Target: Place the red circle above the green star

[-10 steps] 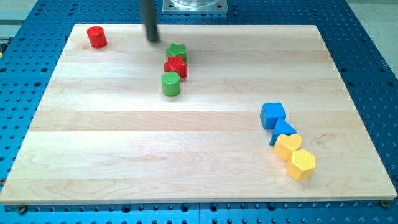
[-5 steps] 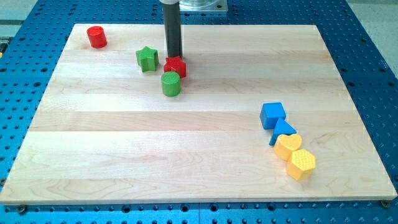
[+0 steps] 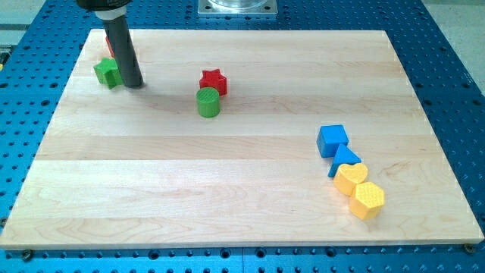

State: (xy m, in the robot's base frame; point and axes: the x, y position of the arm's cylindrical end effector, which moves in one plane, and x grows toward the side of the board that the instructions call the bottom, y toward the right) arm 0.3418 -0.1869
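The green star [image 3: 107,73] lies near the board's top left corner. The red circle [image 3: 110,47] sits just above it and is mostly hidden behind my rod; only a red sliver shows at the rod's left edge. My tip [image 3: 134,84] rests on the board just right of the green star, touching or almost touching it.
A red star [image 3: 214,80] and a green cylinder [image 3: 208,102] sit together near the top middle. A blue cube [image 3: 333,140], a blue triangle [image 3: 345,160], a yellow heart [image 3: 351,179] and a yellow hexagon [image 3: 367,200] cluster at the right. The wooden board [image 3: 242,189] ends at blue perforated table.
The green star has been pushed left from beside the red star to just under the red circle. My rod moved left with it and now covers most of the red circle.
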